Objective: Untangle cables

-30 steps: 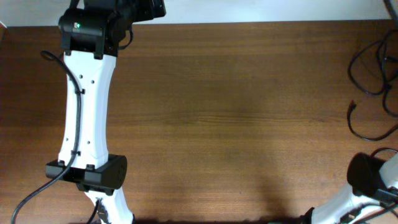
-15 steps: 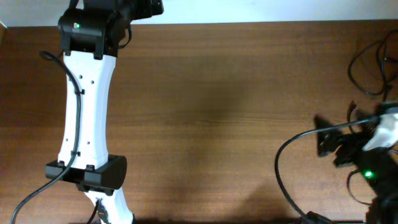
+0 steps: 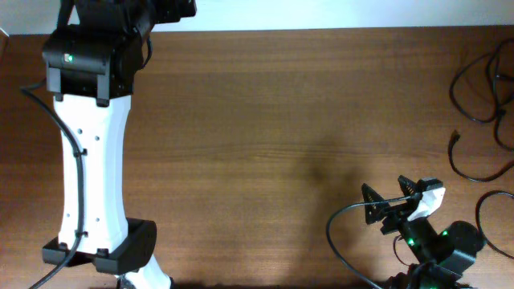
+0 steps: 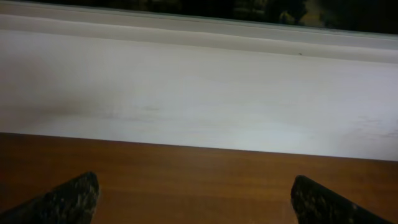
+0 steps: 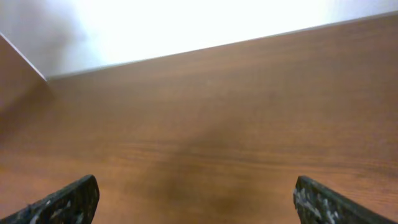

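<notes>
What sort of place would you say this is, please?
Probably a robotics lab bench: a white left arm and a right arm at a wooden table, loose black cables at its edge, and a plain white wall behind.

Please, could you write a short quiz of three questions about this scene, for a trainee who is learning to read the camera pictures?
1. True or false: the right gripper is shut on one of the cables.
2. In the overhead view, where on the table do the cables lie? A. at the left edge; B. in the centre; C. at the right edge.
3. Fill in the missing word: the left gripper is ____ (open or shut).

Key: 1. False: it is open, holds nothing and is apart from the cables. 2. C. 3. open.
</notes>
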